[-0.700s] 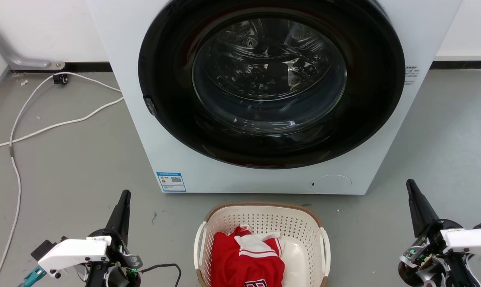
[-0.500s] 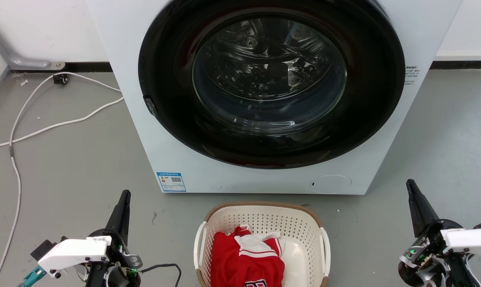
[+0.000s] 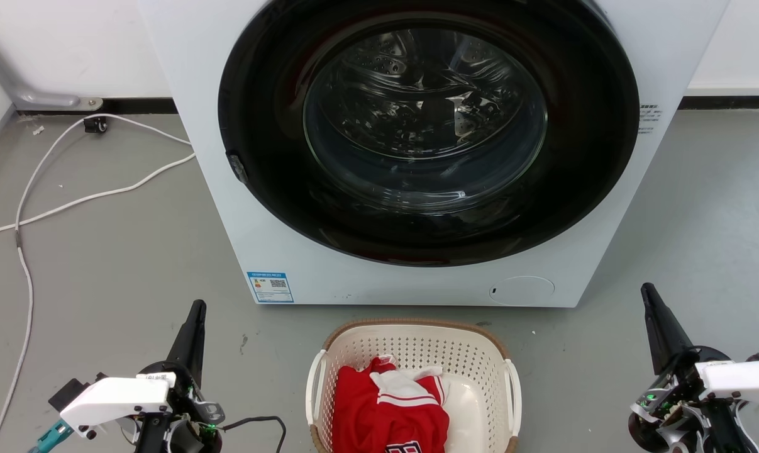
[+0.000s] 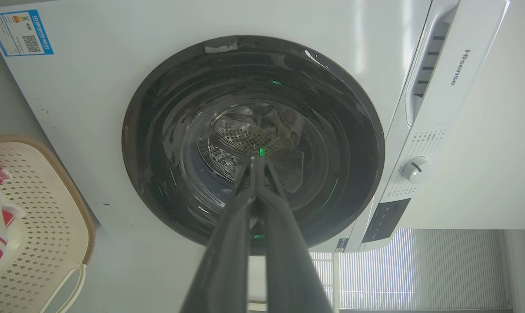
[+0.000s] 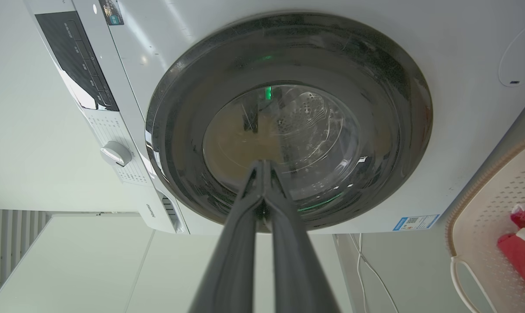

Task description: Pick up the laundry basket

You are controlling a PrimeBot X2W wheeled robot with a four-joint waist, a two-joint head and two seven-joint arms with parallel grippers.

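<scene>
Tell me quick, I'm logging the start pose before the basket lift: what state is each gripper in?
Left gripper: closed, holding nothing.
Right gripper: closed, holding nothing.

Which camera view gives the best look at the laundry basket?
Head view: the laundry basket sits nearly whole, both side handles and the red clothes visible. Each wrist view shows one end with one handle.

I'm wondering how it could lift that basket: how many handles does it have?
2: the left handle and the right handle of the laundry basket, one on each side. Its near end is out of frame, so more may be hidden.
</scene>
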